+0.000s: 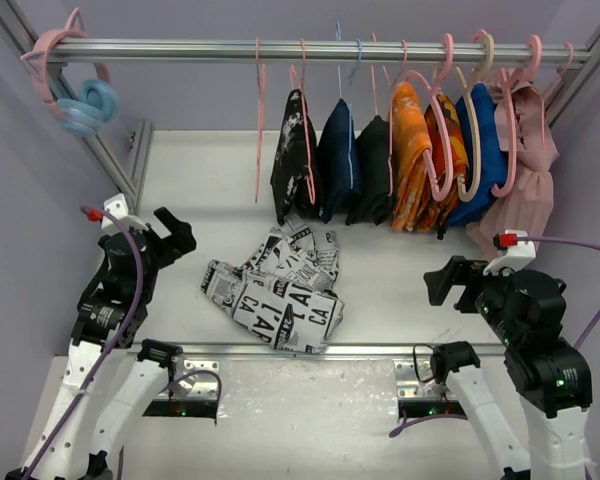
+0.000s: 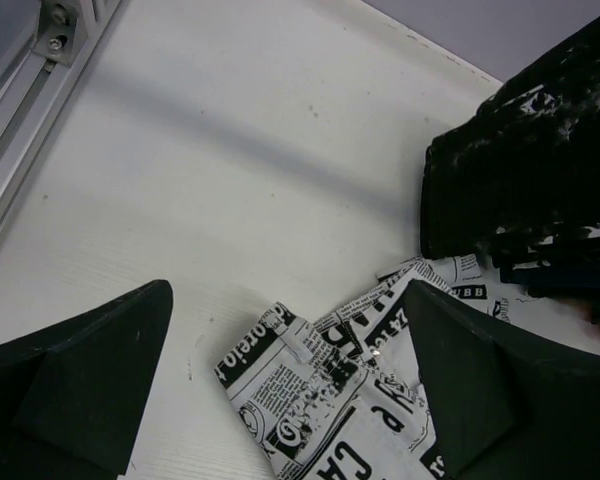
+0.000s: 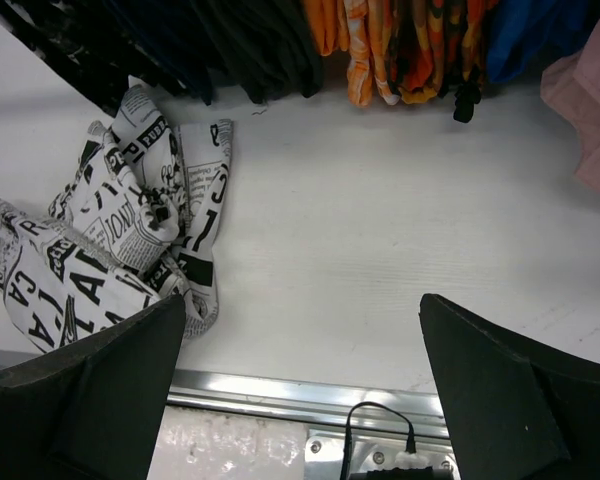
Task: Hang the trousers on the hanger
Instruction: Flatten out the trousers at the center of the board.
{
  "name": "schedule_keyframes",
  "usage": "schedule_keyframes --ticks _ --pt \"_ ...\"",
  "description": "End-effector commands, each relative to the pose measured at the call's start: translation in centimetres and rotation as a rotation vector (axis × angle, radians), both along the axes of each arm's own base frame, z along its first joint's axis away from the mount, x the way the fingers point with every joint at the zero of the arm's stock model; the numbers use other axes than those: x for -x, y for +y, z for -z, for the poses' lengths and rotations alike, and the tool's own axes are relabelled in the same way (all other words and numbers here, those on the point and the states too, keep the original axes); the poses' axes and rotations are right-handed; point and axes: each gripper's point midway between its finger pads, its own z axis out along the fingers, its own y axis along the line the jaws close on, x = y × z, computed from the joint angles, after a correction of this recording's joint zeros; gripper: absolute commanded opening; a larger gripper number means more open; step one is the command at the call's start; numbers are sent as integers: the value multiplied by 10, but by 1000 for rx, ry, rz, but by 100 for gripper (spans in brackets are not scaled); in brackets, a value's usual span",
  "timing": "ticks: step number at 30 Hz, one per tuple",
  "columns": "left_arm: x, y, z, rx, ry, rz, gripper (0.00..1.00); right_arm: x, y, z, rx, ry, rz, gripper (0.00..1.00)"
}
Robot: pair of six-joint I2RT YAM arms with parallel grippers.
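The trousers (image 1: 275, 290), white with black newspaper print, lie crumpled on the white table near its front middle. They also show in the left wrist view (image 2: 320, 400) and the right wrist view (image 3: 110, 250). The hanger (image 1: 259, 130), thin, pale pink and empty, hangs from the rail, left of the hung clothes. My left gripper (image 1: 175, 232) (image 2: 288, 300) is open and empty, above the table just left of the trousers. My right gripper (image 1: 442, 280) (image 3: 302, 300) is open and empty, to the trousers' right near the front edge.
The rail (image 1: 180, 50) carries a black speckled garment (image 1: 292, 160) (image 2: 530, 170), navy, black, orange (image 3: 380, 50), blue and pink clothes (image 1: 530, 170). Pink headphones with blue cushions (image 1: 85, 105) hang at its left end. An aluminium bar (image 1: 360, 350) (image 3: 280, 395) edges the table front.
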Motion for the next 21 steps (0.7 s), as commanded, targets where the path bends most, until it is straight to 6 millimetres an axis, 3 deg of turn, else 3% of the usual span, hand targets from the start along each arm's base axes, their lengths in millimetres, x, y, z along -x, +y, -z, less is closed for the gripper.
schedule_keyframes --ticks 1,7,10,13,15,17,21 --pt "-3 11 -2 -10 -4 -77 100 -7 -1 -12 13 -66 -4 99" --pt "-3 25 13 -29 76 -180 100 -7 12 -5 13 -54 -88 99" --pt "-10 22 16 -23 124 -188 100 -9 19 4 3 -22 -125 99" --pt "-24 3 18 74 160 -149 100 -12 22 10 -6 8 -137 99" --pt "-33 -24 37 233 177 -108 100 -14 25 16 -14 38 -146 99" --pt "-47 -44 44 313 143 -64 100 -15 28 22 -18 51 -163 99" --pt "-60 -92 87 279 259 -65 100 -16 31 27 -19 55 -180 99"
